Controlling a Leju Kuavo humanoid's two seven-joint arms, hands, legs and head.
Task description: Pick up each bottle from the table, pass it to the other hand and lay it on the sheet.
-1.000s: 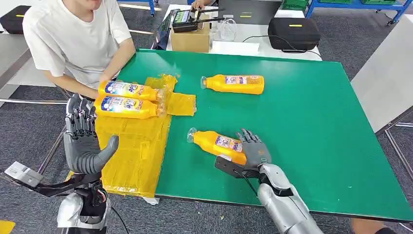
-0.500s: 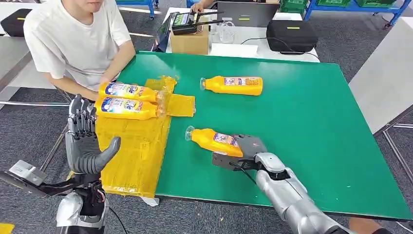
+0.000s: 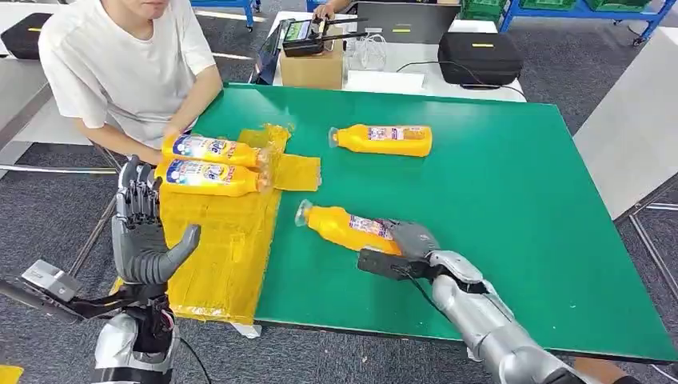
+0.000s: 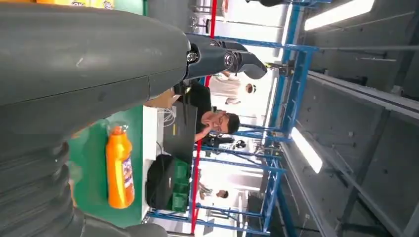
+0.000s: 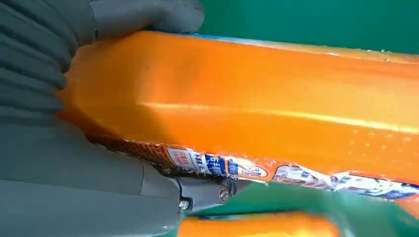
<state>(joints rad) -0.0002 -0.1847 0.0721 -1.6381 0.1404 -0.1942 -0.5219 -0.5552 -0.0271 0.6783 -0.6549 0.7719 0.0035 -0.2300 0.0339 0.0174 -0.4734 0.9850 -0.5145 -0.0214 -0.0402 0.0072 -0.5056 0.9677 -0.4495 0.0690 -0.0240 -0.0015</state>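
My right hand (image 3: 409, 240) grips an orange bottle (image 3: 345, 226) by its base near the front of the green table (image 3: 512, 192), cap pointing left and lifted a little. The right wrist view shows the bottle's body (image 5: 276, 118) pressed into the palm with a finger (image 5: 148, 15) curled over it. A second orange bottle (image 3: 382, 139) lies on the table farther back and also appears in the left wrist view (image 4: 120, 173). Two bottles (image 3: 209, 149) (image 3: 206, 178) lie side by side on the yellow sheet (image 3: 220, 248). My left hand (image 3: 144, 232) is raised upright beside the sheet, fingers apart, holding nothing.
A person in a white shirt (image 3: 120, 64) sits at the table's far left corner, a hand near the bottles on the sheet. Behind the table stand a cardboard box (image 3: 313, 64) and a black case (image 3: 478, 56). A grey surface (image 3: 632, 128) borders the right side.
My right hand has closed around the near bottle and shifted it slightly to the left. The left hand has stayed raised, shifting only slightly.
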